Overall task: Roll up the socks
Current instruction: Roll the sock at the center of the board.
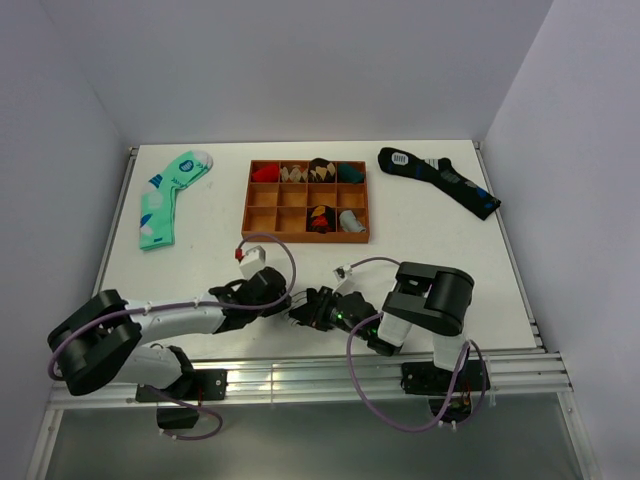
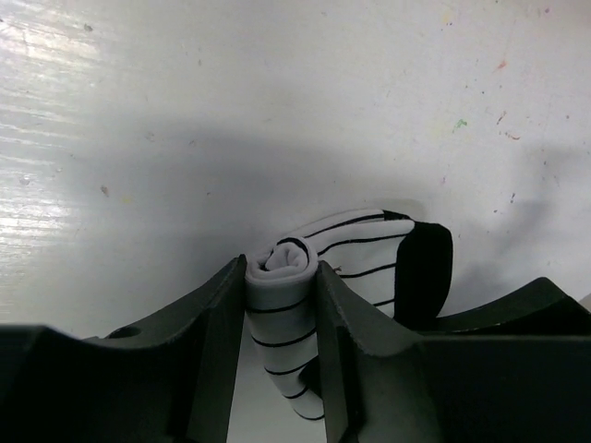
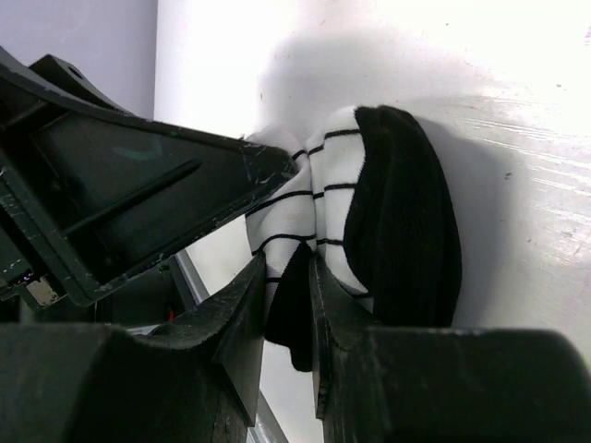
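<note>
Near middle of the table, between both arms: the sock, white with thin black stripes and a black end, wound into a tight roll. Left gripper clamps the roll's white spiral end. Right gripper pinches a black flap plus striped edge. Wrist views show the roll and stripes; the top view hides nearly all of it behind the grippers. Only the top view shows the wooden tray farther back, green sock far left, black sock far right.
</note>
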Available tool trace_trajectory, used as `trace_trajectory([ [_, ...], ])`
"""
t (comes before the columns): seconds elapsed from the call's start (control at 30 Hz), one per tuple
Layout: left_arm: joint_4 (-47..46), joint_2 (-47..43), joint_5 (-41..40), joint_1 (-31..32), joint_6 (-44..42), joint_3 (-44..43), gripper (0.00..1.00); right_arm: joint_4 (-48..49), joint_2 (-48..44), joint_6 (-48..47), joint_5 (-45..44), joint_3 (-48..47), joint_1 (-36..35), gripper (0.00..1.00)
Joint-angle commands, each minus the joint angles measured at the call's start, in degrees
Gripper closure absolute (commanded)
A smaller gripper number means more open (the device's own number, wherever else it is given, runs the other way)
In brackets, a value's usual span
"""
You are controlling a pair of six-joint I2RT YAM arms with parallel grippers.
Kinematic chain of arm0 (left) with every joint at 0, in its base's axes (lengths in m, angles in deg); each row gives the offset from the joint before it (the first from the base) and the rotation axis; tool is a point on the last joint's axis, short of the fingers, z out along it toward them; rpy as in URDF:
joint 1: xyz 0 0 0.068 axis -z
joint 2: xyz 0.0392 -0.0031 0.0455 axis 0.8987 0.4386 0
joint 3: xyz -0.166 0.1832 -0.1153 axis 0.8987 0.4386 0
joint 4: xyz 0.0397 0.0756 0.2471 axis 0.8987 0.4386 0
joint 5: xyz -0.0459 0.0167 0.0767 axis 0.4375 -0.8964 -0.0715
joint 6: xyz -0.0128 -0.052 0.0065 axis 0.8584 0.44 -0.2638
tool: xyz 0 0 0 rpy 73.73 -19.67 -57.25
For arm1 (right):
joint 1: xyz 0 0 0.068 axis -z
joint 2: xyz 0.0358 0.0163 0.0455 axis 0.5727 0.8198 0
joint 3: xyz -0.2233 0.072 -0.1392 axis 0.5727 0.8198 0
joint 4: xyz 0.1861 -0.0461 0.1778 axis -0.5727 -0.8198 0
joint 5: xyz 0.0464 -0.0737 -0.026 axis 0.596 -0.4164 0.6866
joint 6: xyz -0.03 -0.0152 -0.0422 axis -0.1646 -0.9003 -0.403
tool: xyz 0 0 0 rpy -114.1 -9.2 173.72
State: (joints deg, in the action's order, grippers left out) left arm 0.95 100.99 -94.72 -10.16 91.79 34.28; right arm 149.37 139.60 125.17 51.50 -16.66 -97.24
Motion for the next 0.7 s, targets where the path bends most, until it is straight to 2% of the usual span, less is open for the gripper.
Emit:
trace_trajectory([
  [0.0,3.4,3.6,1.2,1.5,-0.8,-2.7,0.61,-21.0,5.4,-3.9,0.1,4.6,0.3,1.00],
  [0.2,8.1,7.8,-0.2,2.7,-1.6,-6.9,0.79,-20.8,6.1,-4.4,0.3,4.5,0.8,1.00],
  [0.3,11.0,9.4,-1.2,3.5,-1.9,-8.7,0.89,-21.3,5.4,-4.4,-0.1,4.6,1.0,0.88],
  [0.33,12.3,9.6,-1.4,3.7,-1.9,-9.0,0.91,-21.7,5.0,-4.4,-0.1,4.5,1.0,0.81],
  [0.43,13.6,10.0,-2.0,3.7,-1.7,-9.6,0.94,-23.3,3.3,-4.6,-0.7,4.5,1.3,0.69],
  [0.67,15.9,10.4,-3.0,3.7,-1.4,-10.3,0.98,-30.1,-4.0,-5.3,-3.4,4.7,2.1,0.49],
])
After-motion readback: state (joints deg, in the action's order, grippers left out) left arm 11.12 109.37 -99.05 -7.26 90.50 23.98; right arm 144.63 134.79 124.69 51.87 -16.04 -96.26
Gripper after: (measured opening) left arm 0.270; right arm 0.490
